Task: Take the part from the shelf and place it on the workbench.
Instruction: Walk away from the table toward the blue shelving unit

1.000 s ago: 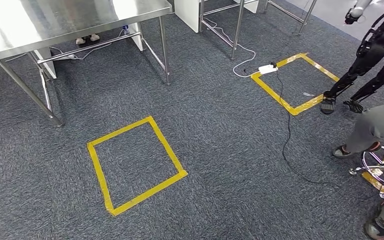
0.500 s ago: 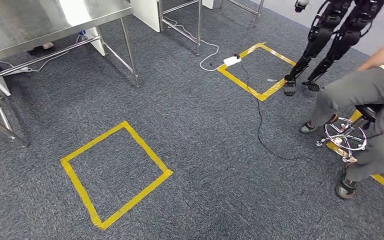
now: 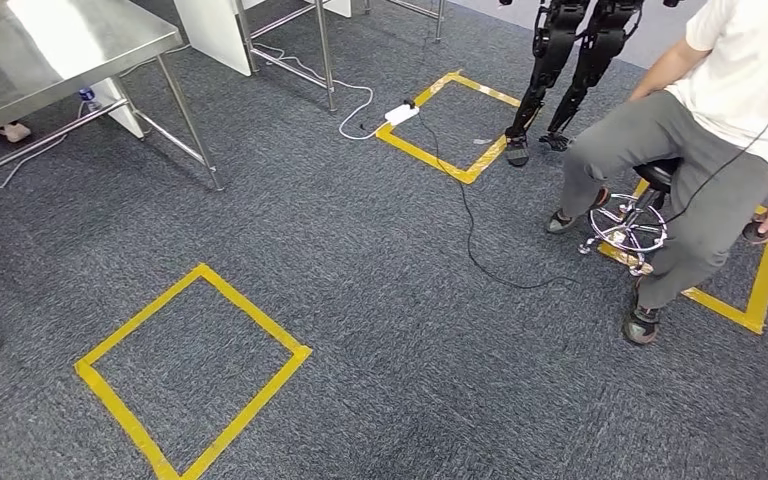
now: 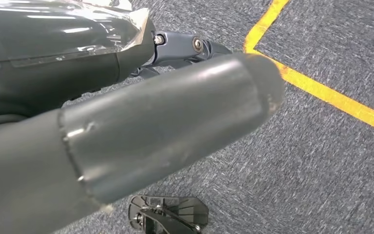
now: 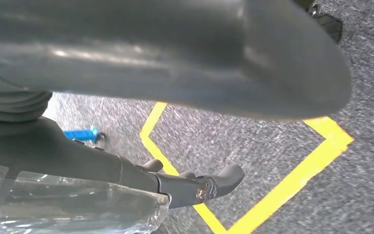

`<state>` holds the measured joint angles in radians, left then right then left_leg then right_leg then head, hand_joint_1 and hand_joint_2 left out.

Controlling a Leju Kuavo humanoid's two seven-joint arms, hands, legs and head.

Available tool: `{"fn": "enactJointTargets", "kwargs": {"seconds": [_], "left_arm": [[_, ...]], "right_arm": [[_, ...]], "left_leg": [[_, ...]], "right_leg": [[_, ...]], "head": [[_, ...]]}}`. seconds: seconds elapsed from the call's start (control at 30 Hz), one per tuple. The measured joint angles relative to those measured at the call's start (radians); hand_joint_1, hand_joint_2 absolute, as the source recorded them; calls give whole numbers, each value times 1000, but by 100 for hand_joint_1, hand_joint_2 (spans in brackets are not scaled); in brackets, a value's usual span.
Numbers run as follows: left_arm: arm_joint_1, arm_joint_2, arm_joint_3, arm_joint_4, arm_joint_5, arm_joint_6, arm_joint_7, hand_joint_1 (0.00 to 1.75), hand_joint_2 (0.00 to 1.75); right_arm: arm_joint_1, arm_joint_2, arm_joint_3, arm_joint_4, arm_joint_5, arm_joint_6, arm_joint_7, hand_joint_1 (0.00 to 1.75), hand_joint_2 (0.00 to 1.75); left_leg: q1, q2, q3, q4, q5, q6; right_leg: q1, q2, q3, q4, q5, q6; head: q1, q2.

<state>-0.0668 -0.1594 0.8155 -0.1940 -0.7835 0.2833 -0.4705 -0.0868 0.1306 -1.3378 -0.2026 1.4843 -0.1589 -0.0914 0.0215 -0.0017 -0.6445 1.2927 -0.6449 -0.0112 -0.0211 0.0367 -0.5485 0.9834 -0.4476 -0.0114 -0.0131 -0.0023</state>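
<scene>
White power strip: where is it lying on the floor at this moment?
In the head view the white power strip lies on the grey carpet at the near-left corner of the far yellow tape square, left of the standing black robot's feet.

the steel table is cut off at the picture's edge. the seated person is cut off above the shoulders. the left hand and right hand are blurred grey bulk, grip unreadable.
</scene>
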Motion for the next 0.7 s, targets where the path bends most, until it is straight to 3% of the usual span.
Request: {"fn": "enactJointTargets", "kwargs": {"seconds": [0.07,0.13,0.2,0.27,0.3,0.37,0.4,0.43,0.5,0.53,0.6,0.67,0.7], "left_arm": [[0,0,0,0,1,1,0,0,0],[1,0,2,0,1,1,0,0,0],[1,0,4,0,1,1,0,0,0],[0,-1,6,0,2,1,0,0,0],[-1,-1,7,0,2,1,0,0,0],[-2,-1,8,0,4,1,0,0,0],[-1,-1,9,0,5,1,0,0,0],[-1,-1,10,0,6,1,0,0,0],[0,-1,11,0,8,1,1,0,0],[0,-1,11,0,9,1,1,0,0],[-1,-2,13,0,9,1,2,0,0],[-2,-1,14,-1,9,1,3,0,0],[-2,-1,15,-1,9,1,4,0,0]], "right_arm": [[1,0,0,0,1,3,0,0,0],[-2,0,0,0,2,7,0,0,0],[-5,0,1,0,3,9,0,0,0],[-3,-1,2,0,2,9,1,0,0],[-1,-1,2,0,2,9,0,0,0],[0,0,2,0,2,9,0,0,0],[-1,1,3,0,2,9,-1,0,0],[-3,2,4,0,2,9,-1,0,0],[-3,3,5,0,2,9,-2,0,0],[-2,3,5,0,2,9,-3,0,0],[-1,3,5,0,1,10,-7,0,0],[-5,5,6,0,0,12,-17,0,0],[-7,7,6,0,0,13,-22,0,0]], "left_leg": [[11,-12,43,-93,66,-6],[24,-66,97,-217,121,-10],[22,-98,112,-263,129,-3],[14,-73,112,-267,133,17],[12,-60,113,-273,138,28],[11,-30,116,-285,148,46],[8,-13,115,-286,149,50],[5,5,114,-286,150,52],[-1,39,113,-285,149,52],[-2,53,113,-285,148,51],[-3,76,117,-285,145,46],[-8,95,124,-284,138,33],[-10,103,128,-284,135,26]], "right_leg": [[-2,28,-1,5,1,4],[0,54,-10,19,-2,14],[2,77,-29,29,-1,33],[-1,97,-47,29,6,53],[-1,87,-55,39,2,57],[-2,35,-90,102,-31,56],[0,5,-122,167,-61,53],[-1,-11,-154,234,-89,53],[-4,-25,-186,309,-113,61],[-6,-30,-167,282,-101,69],[-9,-64,-88,149,-57,80],[-2,-103,-30,49,-26,72],[3,-112,-24,34,-21,62]], "head": [[0,0],[0,0],[0,0],[0,0],[1,0],[6,0],[8,0],[9,0],[9,0],[9,0],[10,0],[8,0],[7,0]]}}
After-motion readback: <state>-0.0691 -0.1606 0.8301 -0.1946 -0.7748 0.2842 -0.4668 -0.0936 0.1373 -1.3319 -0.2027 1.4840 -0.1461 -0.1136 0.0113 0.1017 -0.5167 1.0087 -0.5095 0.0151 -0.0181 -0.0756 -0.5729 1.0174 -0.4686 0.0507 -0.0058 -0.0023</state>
